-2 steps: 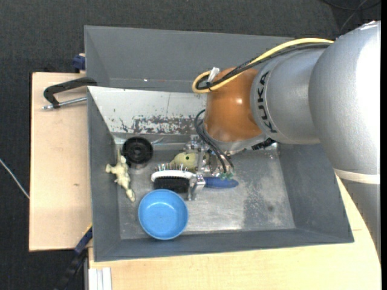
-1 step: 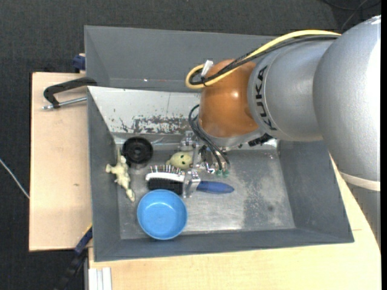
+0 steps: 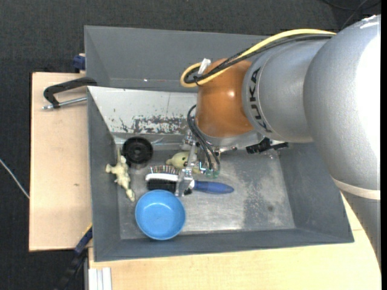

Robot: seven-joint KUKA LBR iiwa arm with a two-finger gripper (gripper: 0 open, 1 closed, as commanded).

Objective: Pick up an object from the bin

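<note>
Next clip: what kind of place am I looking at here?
Probably a robotics lab's bin-picking station: a KUKA arm reaches into a grey metal bin holding odd small things, such as a blue bowl and a cream toy figure.

You can't see the whole arm [image 3: 302, 95]. It runs off the right edge. It also covers the back right part of the bin [image 3: 260, 204]. The gripper [image 3: 187, 183] stands in front of the brush [image 3: 162, 174], so the spot where the dark bristles meet the blue handle [image 3: 213, 188] is hidden from you. A small pale yellow thing [image 3: 178, 159] peeks out just behind the gripper. Part of it is covered, and you can't tell what it is.
</note>
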